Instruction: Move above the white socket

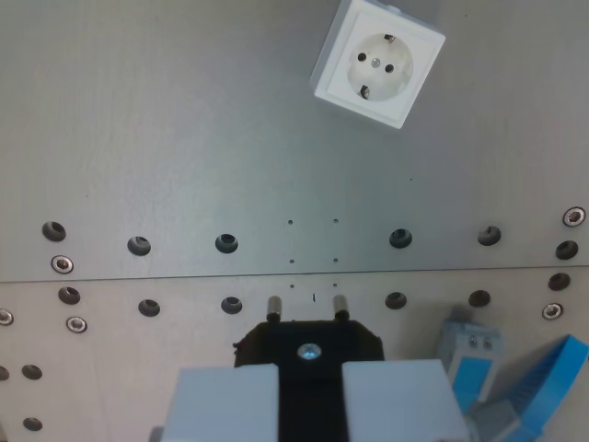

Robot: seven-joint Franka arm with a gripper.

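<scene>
Looking down from the wrist onto a grey metal surface (pixel 184 138) with a row of bolt holes running left to right across the middle. At the near edge, centre, two pale fingers (pixel 311 401) are closed on a black plug (pixel 308 345), its two metal pins pointing away toward the far side. Just right of the fingers sits a blue and grey part (pixel 479 354). The white socket (pixel 377 63) lies far off, right of centre, turned at an angle and well apart from the plug. The approach seems only begun; next the arm likely needs to travel forward and slightly right, and perhaps rotate to match the socket.
</scene>
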